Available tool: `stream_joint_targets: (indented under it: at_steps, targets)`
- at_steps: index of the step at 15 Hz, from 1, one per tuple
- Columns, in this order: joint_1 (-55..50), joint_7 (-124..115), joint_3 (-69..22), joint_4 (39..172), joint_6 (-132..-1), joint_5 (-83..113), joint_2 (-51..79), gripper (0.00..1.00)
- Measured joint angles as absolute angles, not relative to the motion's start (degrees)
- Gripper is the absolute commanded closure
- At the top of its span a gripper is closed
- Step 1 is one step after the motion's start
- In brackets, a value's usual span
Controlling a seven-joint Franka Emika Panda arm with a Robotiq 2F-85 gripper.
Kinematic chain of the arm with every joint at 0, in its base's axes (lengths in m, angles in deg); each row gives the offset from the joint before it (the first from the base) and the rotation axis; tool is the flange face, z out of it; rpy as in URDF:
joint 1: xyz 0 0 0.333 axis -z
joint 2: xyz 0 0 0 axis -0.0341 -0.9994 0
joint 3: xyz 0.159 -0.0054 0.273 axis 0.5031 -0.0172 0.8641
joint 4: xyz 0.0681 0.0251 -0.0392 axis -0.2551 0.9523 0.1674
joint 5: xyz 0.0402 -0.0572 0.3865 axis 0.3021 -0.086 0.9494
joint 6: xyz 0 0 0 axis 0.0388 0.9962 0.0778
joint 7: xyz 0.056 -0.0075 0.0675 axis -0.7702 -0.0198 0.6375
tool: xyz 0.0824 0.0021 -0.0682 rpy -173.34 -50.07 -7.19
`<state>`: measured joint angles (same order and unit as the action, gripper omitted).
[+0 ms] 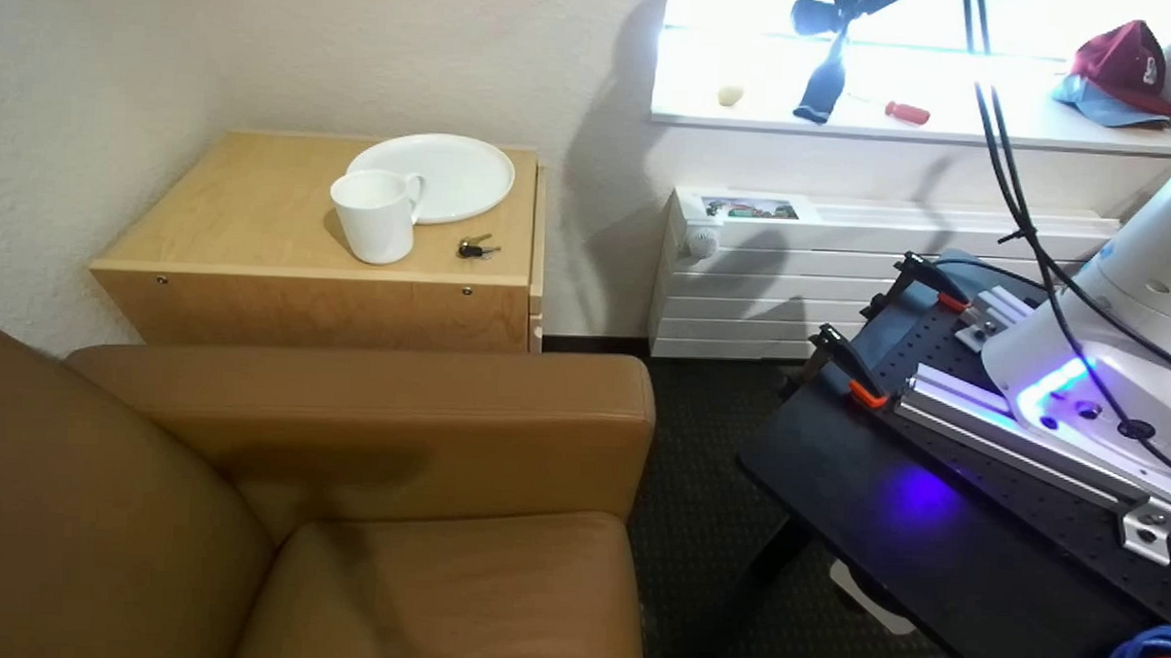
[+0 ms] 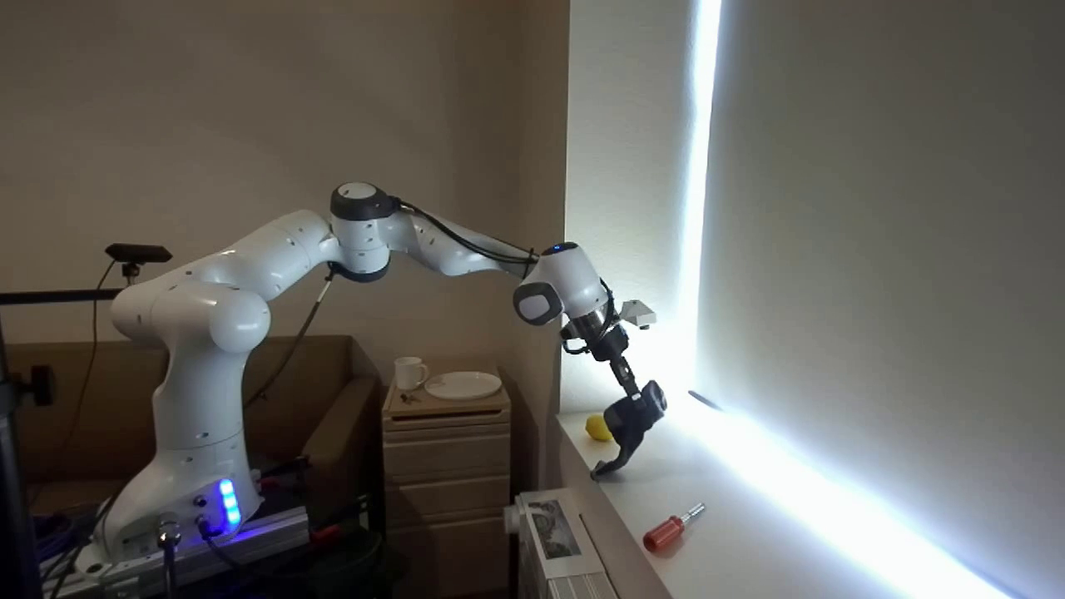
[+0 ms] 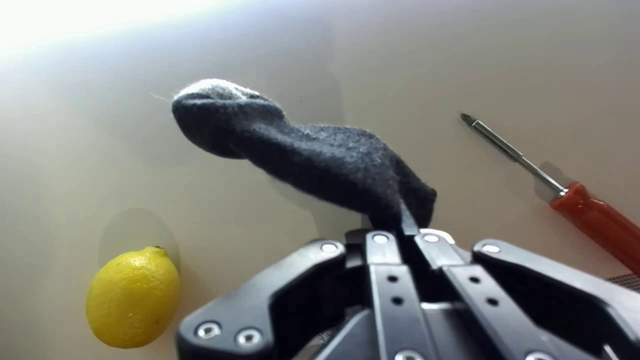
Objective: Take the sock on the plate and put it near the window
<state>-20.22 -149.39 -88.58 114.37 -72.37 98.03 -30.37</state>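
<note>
Silver and black, the jointed metal hand (image 3: 407,233) fills the lower part of the wrist view, its fingertips (image 3: 383,249) close together and pinching, near one end, a soft dark-grey cloth sock (image 3: 325,160) with a paler tip. The rest of the sock stretches away from the grip; in both exterior views it dangles over a white surface (image 2: 657,487) beside a bright, shaded window (image 2: 882,274). Whether its lower end touches down is unclear.

To one side on that surface lies a smooth yellow lemon (image 3: 132,300); to the other, a red-handled steel screwdriver (image 3: 575,200). Farther along, in an exterior view, rests a maroon fabric cap (image 1: 1128,66). Well apart, a round white plate (image 1: 460,169) sits with a white mug (image 1: 375,219) and a small bunch of keys (image 1: 473,250) on a pale wooden cabinet surface (image 1: 249,191).

With the sock off the plate and at the window, I judge this to be the placing step. Next, the hand should probably settle lower, so that the sock rests on the surface and not over its front edge, keep clear of the lemon and screwdriver, then part its fingertips and rise slowly, lest the cloth cling.
</note>
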Motion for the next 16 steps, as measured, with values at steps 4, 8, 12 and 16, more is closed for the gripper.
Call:
stream_joint_targets:
  at_steps: [4, 8, 12, 16]
  targets:
    - [-18.1, -149.9, -82.6, 115.5, -80.8, 109.4, -34.2, 0.99]
    - [-11.5, -150.0, -69.3, 114.5, -95.1, 109.5, -31.1, 0.63]
    - [-6.5, -149.9, -60.3, 113.5, -103.0, 108.6, -28.3, 0.35]
    - [-6.6, -149.9, -61.7, 114.8, -98.7, 106.8, -25.9, 0.08]
